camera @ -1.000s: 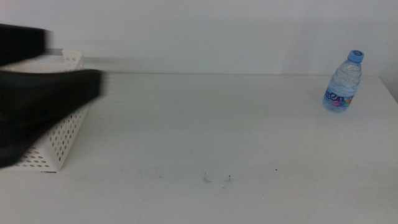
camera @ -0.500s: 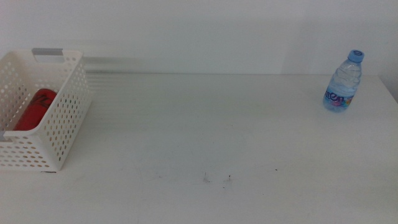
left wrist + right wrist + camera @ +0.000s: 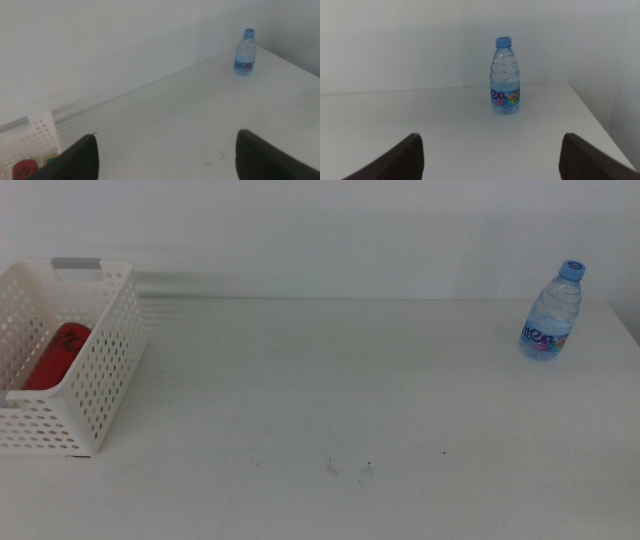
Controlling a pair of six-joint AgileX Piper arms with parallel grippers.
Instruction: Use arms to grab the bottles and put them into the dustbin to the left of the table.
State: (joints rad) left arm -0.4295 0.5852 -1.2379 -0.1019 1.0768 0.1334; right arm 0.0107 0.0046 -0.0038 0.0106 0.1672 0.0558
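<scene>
The red can (image 3: 58,356) lies in the dustbin (image 3: 92,395) at nine o'clock. The water bottle (image 3: 551,311) stands at two o'clock, still to go. Both the left gripper (image 3: 165,157) and the right gripper (image 3: 490,157) wait with jaws apart, empty.

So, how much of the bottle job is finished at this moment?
The red can lies in the white basket, and the left wrist view shows a green-topped item beside it. Nothing is in hand: the left tool and right tool are open and empty. The water bottle stands upright on the table, waiting.
</scene>
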